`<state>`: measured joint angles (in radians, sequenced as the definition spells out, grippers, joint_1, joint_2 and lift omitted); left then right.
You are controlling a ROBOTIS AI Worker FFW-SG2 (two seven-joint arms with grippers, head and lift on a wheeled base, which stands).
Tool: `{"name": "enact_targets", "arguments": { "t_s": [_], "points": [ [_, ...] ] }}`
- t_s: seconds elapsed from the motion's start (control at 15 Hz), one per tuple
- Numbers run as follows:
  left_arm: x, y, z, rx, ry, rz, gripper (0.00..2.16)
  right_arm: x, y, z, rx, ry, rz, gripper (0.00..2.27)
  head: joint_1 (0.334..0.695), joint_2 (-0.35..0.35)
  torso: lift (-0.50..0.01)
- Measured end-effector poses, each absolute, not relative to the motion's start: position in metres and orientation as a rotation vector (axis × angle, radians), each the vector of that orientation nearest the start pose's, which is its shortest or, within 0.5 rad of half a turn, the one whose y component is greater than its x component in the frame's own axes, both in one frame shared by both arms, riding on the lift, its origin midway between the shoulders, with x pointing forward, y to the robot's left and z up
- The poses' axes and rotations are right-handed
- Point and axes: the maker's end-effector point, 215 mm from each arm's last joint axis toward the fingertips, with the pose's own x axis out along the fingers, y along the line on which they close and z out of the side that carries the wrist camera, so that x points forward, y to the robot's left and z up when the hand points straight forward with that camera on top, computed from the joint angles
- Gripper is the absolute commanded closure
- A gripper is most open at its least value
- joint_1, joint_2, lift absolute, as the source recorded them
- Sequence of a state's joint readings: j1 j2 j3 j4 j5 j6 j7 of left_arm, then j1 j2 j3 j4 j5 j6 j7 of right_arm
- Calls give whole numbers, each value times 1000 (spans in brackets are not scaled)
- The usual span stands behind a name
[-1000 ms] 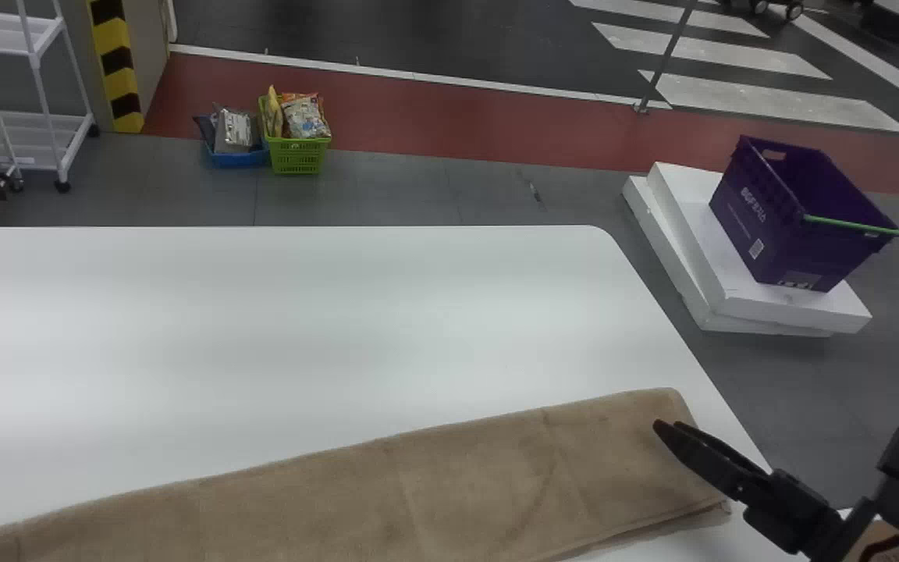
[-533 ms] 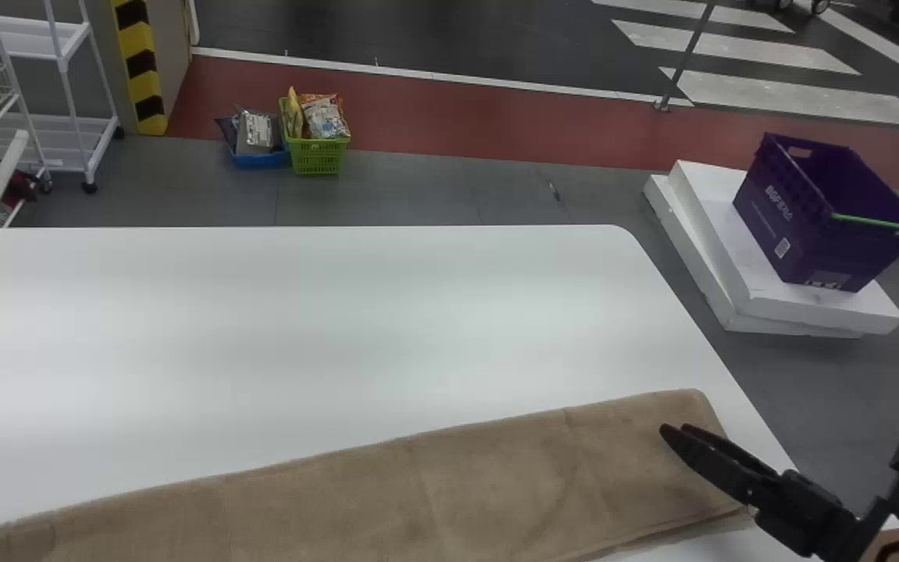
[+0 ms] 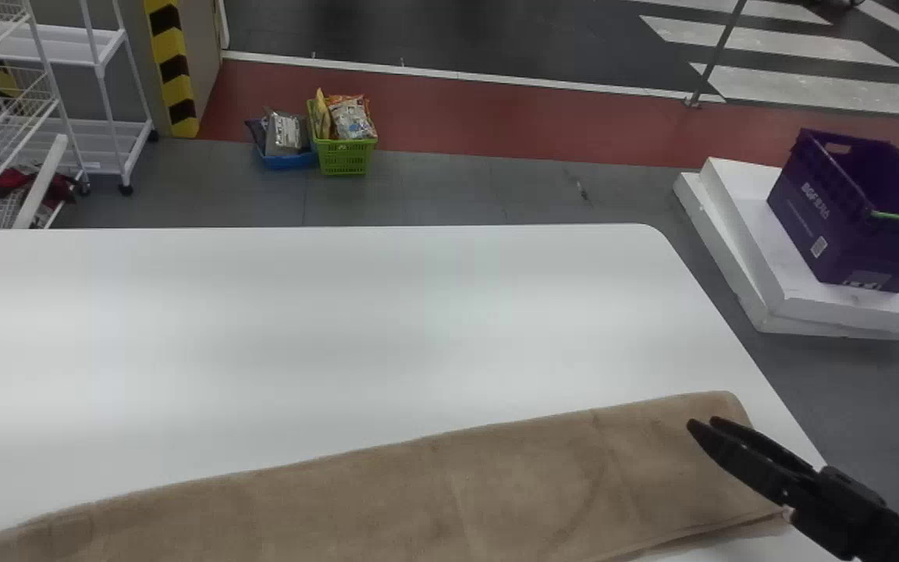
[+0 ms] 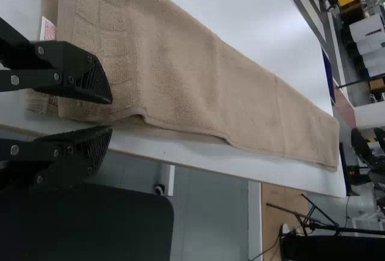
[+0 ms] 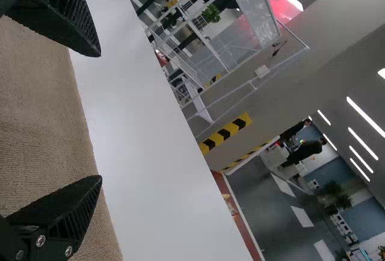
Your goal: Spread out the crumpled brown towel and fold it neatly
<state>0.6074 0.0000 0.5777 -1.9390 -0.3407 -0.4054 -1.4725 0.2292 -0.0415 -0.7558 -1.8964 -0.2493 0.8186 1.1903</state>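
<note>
In the head view my right gripper [image 3: 702,422] is open over the right end of the brown towel [image 3: 387,499], which lies as a long, flat, folded strip on the white table [image 3: 301,336]. The right wrist view has the right gripper [image 5: 99,116] with its fingers wide apart, the towel [image 5: 42,110] behind them. In the left wrist view my left gripper [image 4: 111,115] is open beside the towel's [image 4: 192,80] near end, where a ribbed border and a white label [image 4: 47,29] show. One left finger overlaps the towel; the other stands beyond its edge.
Beyond the table's right edge a purple crate [image 3: 847,211] rests on white boxes [image 3: 832,304]. Two small baskets with packets, one green [image 3: 346,158], stand on the floor behind the table. White wire racks [image 3: 98,144] are at the back left.
The head view has turned left, so the scene sits farther right and the towel's left end has come in. Against the towel, the right gripper has shifted slightly left, its fingers a little wider apart.
</note>
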Motion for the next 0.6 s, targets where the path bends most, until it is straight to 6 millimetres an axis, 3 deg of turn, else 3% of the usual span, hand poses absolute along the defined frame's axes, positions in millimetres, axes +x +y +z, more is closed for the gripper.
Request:
{"name": "enact_targets", "arguments": {
  "t_s": [0.2,0.33,0.47,0.6],
  "points": [
    [236,269,-446,568,409,-1054,73,385,-371,-381,557,332,492,76,695,-196,-128],
    [241,282,-432,552,383,-1003,76,383,-373,-382,560,332,487,76,695,-181,-128],
    [259,310,-418,442,373,-859,76,382,-375,-383,564,334,484,76,695,-124,-128],
    [275,335,-421,260,418,-715,151,381,-374,-384,567,334,483,76,695,-77,-128]
  ]
}}
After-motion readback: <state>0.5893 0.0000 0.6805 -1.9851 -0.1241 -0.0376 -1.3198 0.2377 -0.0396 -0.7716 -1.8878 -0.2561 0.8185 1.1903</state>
